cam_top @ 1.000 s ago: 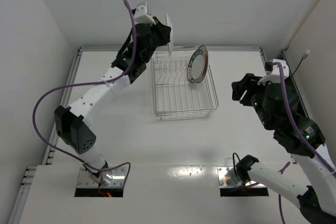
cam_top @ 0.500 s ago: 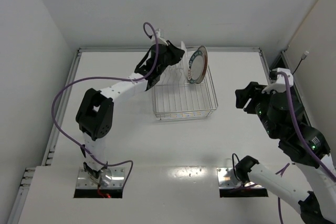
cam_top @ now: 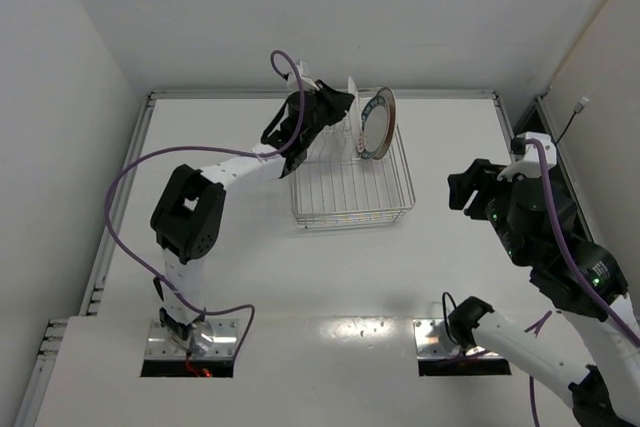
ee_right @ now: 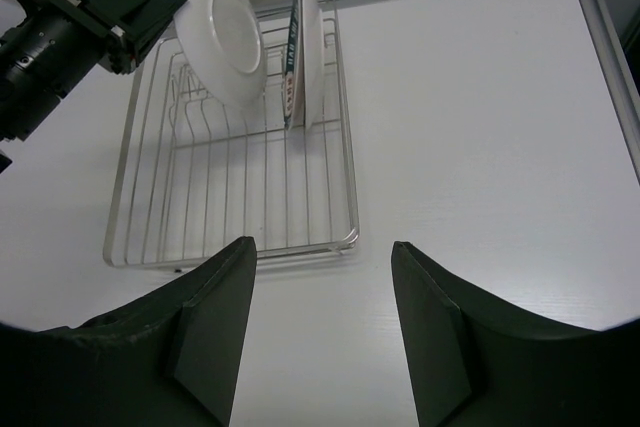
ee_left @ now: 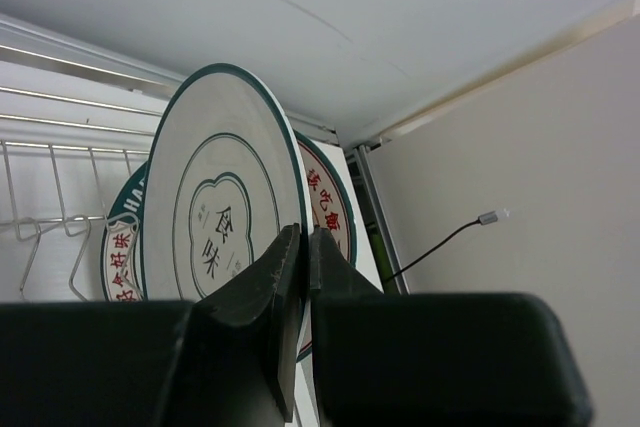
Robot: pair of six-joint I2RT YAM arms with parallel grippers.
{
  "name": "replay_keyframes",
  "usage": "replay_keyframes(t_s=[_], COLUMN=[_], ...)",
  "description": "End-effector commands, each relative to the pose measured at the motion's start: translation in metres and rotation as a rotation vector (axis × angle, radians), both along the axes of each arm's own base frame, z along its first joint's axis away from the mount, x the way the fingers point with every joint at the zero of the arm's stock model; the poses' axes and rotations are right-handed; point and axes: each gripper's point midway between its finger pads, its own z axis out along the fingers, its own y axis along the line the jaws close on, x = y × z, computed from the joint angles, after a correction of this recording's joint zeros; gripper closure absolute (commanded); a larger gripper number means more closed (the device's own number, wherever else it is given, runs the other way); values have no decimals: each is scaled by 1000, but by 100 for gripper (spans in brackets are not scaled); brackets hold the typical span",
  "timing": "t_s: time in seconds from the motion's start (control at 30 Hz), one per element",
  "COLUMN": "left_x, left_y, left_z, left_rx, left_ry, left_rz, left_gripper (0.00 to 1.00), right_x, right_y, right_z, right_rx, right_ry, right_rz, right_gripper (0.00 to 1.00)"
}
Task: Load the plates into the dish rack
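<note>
Upper centre, top view: left gripper (cam_top: pixel 343 108) clamps the held plate (cam_top: pixel 351 95) on edge above the dish rack's (cam_top: pixel 352 217) far end, just left of the racked plate (cam_top: pixel 377 124). Right gripper (ee_right: pixel 320 247) is spread wide and well apart, so lowering likely falls to the left arm.

At the far end of the dish rack (ee_right: pixel 230 197) you have little room: the left gripper (ee_right: pixel 160 9) and its held plate (ee_right: pixel 222 27) sit just beside the standing plate (ee_right: pixel 308 42). The rack's near rows lie open from above, and bare table (ee_right: pixel 480 127) flanks its right side.
</note>
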Motion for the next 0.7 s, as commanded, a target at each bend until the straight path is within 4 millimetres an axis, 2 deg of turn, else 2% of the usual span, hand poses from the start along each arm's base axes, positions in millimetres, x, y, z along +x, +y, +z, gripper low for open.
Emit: replay_keyframes(t_s=[0.0, 0.03, 0.17, 0.2, 0.27, 0.3, 0.4, 0.43, 0.5, 0.67], left_x=[-6, -10, -13, -15, -14, -16, -18, -20, -21, -30], left_y=[-10, -14, -10, -9, -7, -6, -9, -8, -5, -11], left_z=[19, 18, 28, 36, 36, 45, 45, 54, 57, 67], left_rx=[-96, -100, -126, -137, -138, -150, -152, -164, -171, -195], left_ry=[-54, -59, -80, -96, -96, -114, -113, -130, -139, -167], left_rz=[-26, -35, -25, -26, -17, -17, -18, -18, -9, -21], left_gripper=[100, 100, 100, 100, 100, 100, 100, 100, 100, 100], right_x=[0, 0, 0, 0, 0, 1, 1, 1, 1, 1], right_y=[-3, -3, -3, -3, -3, -3, -3, -3, -3, -3], right_z=[-2, -2, -2, -2, -2, -6, -6, -6, -6, -9], right_rx=[-17, -17, -17, -17, -17, -22, -22, -22, -22, -27], right_ry=[1, 1, 1, 1, 1, 9, 9, 9, 9, 16], right_rz=[-10, -10, -10, -10, -10, -10, -10, -10, -10, -10], right_gripper=[46, 46, 46, 46, 46, 46, 46, 46, 46, 46])
